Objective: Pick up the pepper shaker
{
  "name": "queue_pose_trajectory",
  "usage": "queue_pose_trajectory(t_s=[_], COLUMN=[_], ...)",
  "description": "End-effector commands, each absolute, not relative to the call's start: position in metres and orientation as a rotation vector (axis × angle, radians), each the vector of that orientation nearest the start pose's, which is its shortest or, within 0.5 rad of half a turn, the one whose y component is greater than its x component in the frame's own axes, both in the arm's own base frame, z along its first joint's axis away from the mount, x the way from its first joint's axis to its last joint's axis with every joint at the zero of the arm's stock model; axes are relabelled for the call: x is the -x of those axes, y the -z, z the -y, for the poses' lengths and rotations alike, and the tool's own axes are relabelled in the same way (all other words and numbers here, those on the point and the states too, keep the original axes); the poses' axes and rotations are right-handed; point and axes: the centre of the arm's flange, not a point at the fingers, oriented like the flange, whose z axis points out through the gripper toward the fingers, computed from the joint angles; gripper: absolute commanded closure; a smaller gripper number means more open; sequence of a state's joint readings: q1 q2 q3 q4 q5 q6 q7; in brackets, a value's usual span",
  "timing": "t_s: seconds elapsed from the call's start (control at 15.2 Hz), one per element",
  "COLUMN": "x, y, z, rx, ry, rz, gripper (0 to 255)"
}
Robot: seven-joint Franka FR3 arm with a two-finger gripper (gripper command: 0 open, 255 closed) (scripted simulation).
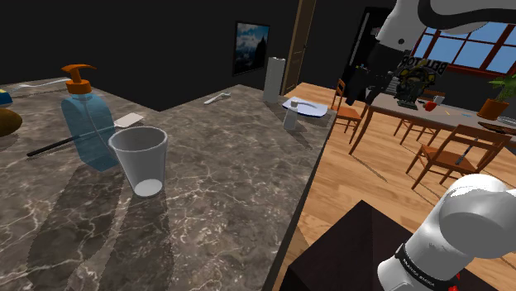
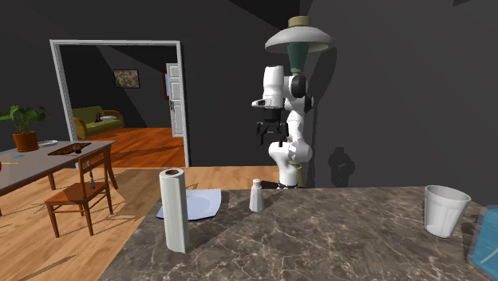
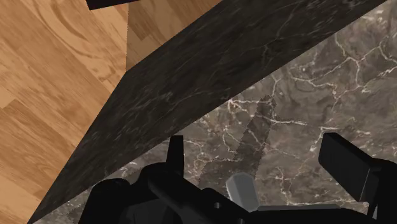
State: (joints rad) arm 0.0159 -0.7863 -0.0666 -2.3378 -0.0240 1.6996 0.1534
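1. The black gripper (image 1: 357, 89) hangs in the air past the counter's edge. Its two fingers (image 3: 175, 149) are spread wide apart and hold nothing.
2. In the wrist view, the dark marble counter (image 3: 299, 95) lies beneath the fingers. Its edge runs at a slant, with the wooden floor (image 3: 57, 76) beyond it.
3. A small grey shape (image 3: 242, 189) sits low between the fingers in that view and touches neither. I cannot tell what it is.
4. The pepper shaker (image 1: 290, 118) is small and pale grey. It stands upright on the counter close to the edge, lower than the gripper and apart from it.
5. A pale plate (image 1: 308, 106) lies just beside the shaker.
6. A white paper towel roll (image 1: 273, 80) stands upright near the plate.
7. Well apart from these, toward the shoulder view's left, a clear cup (image 1: 139, 161) stands upright. A blue soap bottle (image 1: 87, 124) with an orange pump stands just beside it.
8. Off the counter, a dining table (image 1: 438, 116) stands on the wooden floor with wooden chairs (image 1: 451, 157) around it.
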Motion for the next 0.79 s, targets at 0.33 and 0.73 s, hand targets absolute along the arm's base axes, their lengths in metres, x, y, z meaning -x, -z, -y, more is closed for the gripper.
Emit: queue_pose_trajectory(t_s=[0.33, 0.73], x=[-0.395, -0.484], y=[-0.601, -0.581], z=[0.023, 0.015], rx=[3.122, 3.156], ry=[0.125, 0.002], rz=[-0.195, -0.080], gripper=[0, 0])
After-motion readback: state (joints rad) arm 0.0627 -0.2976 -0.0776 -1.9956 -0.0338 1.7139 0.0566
